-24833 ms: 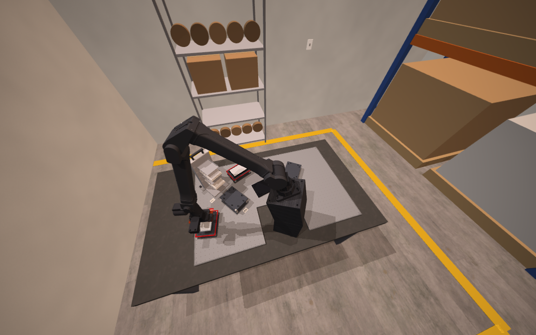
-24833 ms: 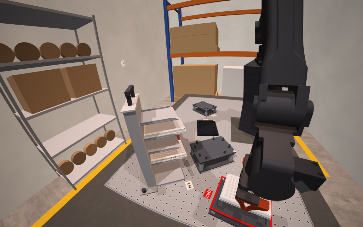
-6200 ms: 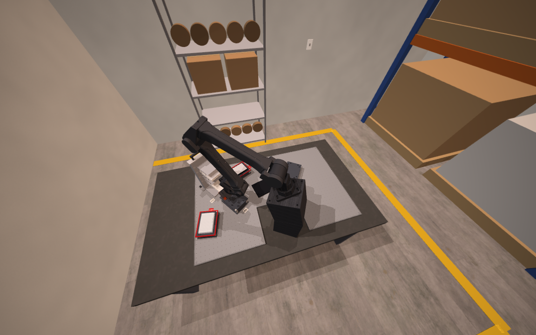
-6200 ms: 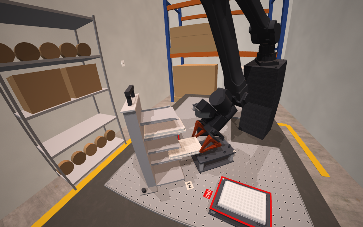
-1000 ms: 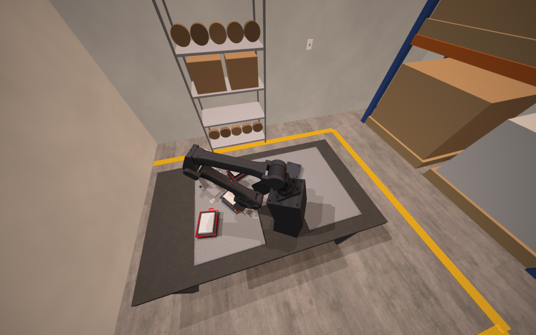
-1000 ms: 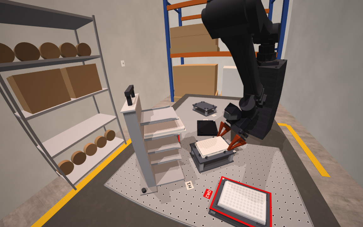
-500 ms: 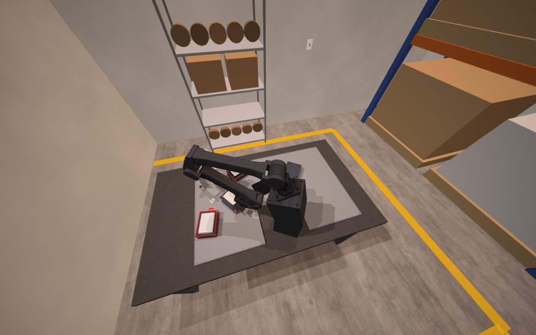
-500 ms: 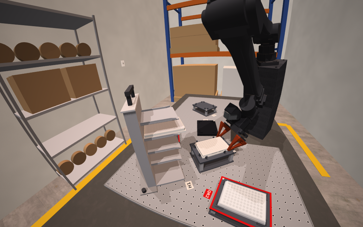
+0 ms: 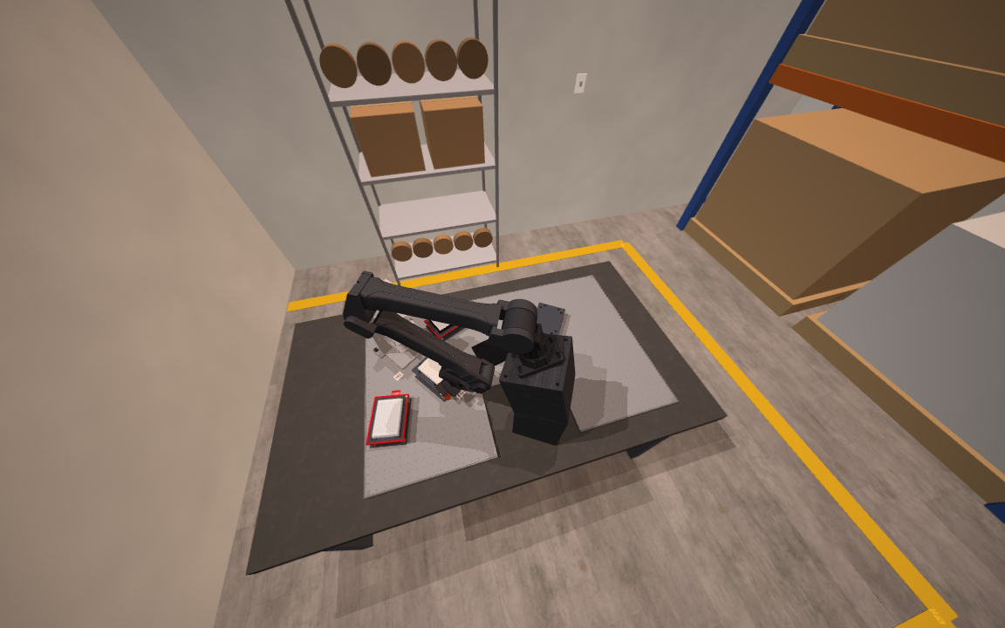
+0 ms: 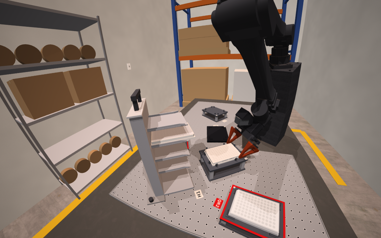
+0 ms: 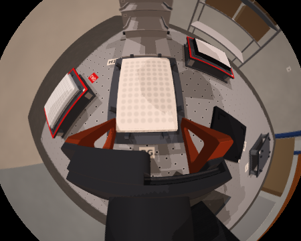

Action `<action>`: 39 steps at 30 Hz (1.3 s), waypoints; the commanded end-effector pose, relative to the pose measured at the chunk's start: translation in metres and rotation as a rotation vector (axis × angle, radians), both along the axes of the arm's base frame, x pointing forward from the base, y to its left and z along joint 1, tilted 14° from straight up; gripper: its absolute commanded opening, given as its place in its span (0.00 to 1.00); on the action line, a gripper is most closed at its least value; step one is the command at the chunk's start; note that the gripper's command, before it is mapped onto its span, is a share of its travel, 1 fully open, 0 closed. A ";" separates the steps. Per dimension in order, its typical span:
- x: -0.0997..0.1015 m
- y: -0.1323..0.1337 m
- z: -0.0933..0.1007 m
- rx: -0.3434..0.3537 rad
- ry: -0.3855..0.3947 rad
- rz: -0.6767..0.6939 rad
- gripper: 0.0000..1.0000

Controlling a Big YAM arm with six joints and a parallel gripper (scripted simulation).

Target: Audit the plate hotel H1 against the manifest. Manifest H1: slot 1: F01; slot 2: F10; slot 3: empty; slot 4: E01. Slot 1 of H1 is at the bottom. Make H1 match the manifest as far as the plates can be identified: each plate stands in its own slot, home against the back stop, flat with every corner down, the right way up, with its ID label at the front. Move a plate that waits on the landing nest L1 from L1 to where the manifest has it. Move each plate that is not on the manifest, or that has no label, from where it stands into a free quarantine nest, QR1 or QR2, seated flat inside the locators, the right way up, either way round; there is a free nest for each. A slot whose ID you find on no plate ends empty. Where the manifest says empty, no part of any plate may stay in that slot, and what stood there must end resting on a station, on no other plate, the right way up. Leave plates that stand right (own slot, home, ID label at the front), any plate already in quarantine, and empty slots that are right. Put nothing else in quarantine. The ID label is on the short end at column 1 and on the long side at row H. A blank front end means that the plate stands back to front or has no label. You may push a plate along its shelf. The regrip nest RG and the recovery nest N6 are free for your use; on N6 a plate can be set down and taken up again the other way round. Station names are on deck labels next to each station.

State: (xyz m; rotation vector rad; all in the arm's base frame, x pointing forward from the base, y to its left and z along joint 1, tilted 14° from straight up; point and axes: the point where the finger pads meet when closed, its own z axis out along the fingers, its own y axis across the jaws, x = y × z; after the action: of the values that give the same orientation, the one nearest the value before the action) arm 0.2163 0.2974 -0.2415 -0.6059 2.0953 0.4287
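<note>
wide apart, the claw [image 10: 241, 141] hangs low at the near-right end of a white plate [image 10: 221, 153], its two orange fingers [image 10: 232, 135] standing on either side of that end and gripping nothing. in the wrist view the fingers flank the plate's [image 11: 146, 94] near short end with a gap on each side. the plate lies flat, wells up, on a dark grey raised nest [image 10: 222, 170] in the middle of the worktop [image 10: 275, 174]; whether it carries a label cannot be made out.

just left of that nest stands the tall grey plate tower [image 10: 142, 141] with stepped shelves. one plate [image 10: 171, 133] with a brownish well field sits on an upper shelf, its front edge sticking out past the shelf lip; the shelves below it look bare. a small "h1" tag [image 10: 198, 194] lies at the tower's foot.

near right, a red-rimmed nest [image 10: 227, 207] marked by a red tag [image 10: 219, 203] holds a second white plate [image 10: 257, 212], lying flat. a second red-rimmed nest [image 11: 192, 55] with a plate [image 11: 213, 55] shows in the wrist view, to the right of the tower.

farther back lie a flat black pad [image 10: 217, 133] and a small dark nest [image 10: 214, 112]. the arm's black pedestal [image 10: 286, 100] rises on the right.
</note>
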 end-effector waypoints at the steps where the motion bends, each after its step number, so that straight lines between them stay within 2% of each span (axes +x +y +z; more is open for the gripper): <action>1: -0.004 -0.004 -0.003 -0.013 0.009 0.011 1.00; 8: -0.004 -0.004 -0.003 -0.013 0.009 0.011 1.00; 9: -0.002 -0.002 -0.008 -0.016 0.003 0.017 1.00; 11: -0.009 -0.011 -0.004 -0.037 0.014 0.022 1.00; 13: -0.009 -0.008 0.011 -0.026 0.008 0.026 1.00; 16: -0.011 -0.010 0.008 -0.034 0.010 0.025 1.00; 30: -0.016 -0.015 0.034 -0.022 0.018 0.016 1.00; 32: -0.016 -0.015 0.034 -0.022 0.018 0.016 1.00; 33: -0.016 -0.016 0.028 -0.026 0.021 0.016 1.00; 34: -0.017 -0.017 0.036 -0.022 0.021 0.016 1.00; 39: -0.018 -0.018 0.044 -0.021 0.019 0.014 1.00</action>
State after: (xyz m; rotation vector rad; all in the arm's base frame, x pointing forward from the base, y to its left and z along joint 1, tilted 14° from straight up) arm 0.2071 0.2855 -0.2092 -0.6248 2.1057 0.4207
